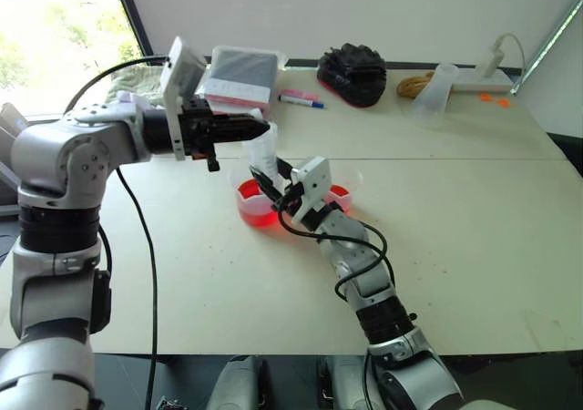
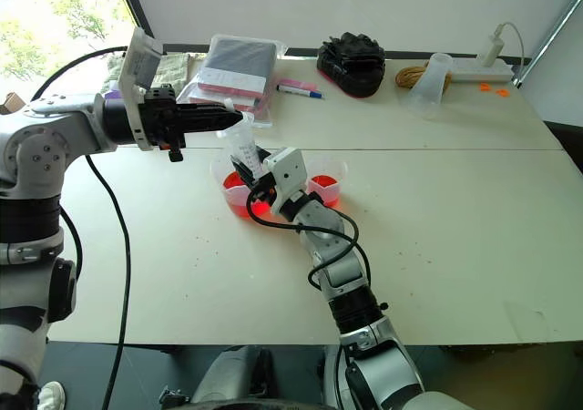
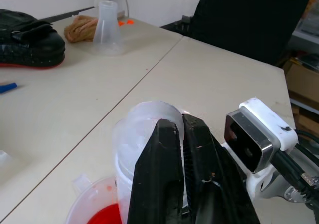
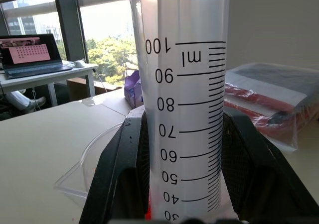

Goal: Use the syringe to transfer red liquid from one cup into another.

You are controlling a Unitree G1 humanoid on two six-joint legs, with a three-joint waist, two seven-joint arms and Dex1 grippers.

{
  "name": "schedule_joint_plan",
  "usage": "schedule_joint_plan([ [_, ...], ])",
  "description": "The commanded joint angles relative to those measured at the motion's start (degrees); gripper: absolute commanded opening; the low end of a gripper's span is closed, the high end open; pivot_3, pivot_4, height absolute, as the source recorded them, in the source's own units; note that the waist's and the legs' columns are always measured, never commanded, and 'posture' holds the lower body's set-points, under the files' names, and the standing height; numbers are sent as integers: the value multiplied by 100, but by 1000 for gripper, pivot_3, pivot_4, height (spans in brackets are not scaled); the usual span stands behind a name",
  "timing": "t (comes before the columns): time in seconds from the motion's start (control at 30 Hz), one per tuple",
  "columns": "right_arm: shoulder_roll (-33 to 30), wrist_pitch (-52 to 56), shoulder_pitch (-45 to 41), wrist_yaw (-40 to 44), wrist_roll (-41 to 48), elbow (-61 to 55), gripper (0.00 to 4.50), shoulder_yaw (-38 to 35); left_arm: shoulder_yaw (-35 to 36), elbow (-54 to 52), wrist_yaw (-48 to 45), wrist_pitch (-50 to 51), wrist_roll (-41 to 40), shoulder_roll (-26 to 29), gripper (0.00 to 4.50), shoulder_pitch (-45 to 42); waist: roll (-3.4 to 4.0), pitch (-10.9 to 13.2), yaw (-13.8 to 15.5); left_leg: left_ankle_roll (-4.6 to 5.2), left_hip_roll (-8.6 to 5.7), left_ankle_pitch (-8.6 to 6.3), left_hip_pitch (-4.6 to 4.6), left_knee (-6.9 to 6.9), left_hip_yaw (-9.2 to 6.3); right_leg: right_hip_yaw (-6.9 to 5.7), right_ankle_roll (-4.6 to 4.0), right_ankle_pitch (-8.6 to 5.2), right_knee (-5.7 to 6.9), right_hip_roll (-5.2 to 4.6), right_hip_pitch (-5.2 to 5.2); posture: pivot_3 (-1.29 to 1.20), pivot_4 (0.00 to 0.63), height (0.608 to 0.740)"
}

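Left eye view | left gripper [image 1: 260, 129] is pinching shut on the plunger top | syringe [image 1: 263, 156] is standing upright over the larger cup [image 1: 258, 202] of red liquid [image 1: 255, 212] | right gripper [image 1: 270, 189] is clamping the barrel | smaller cup [image 1: 339, 196] is sitting just beyond.

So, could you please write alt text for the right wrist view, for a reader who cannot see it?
The right end effector is shut on a large clear plastic syringe, held upright, whose black graduation marks run from 30 up to 100 ml. Behind it are a pale table, a clear plastic cup's rim and a window with trees.
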Motion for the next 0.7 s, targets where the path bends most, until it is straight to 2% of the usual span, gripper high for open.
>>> schedule_joint_plan([
  [0.03,50,24,16,10,-16,-223,1358,69,-56,-145,-87,27,-56,29,31,-28,0,0,1,0,0,0,0,0,0,0,0,0,0,0,0,0,150,740],
  [0.7,193,156,197,34,69,-283,1358,194,-3,395,-24,-46,70,-77,31,-614,0,0,2,-1,0,0,1,0,1,0,0,0,0,1,0,0,150,740],
])
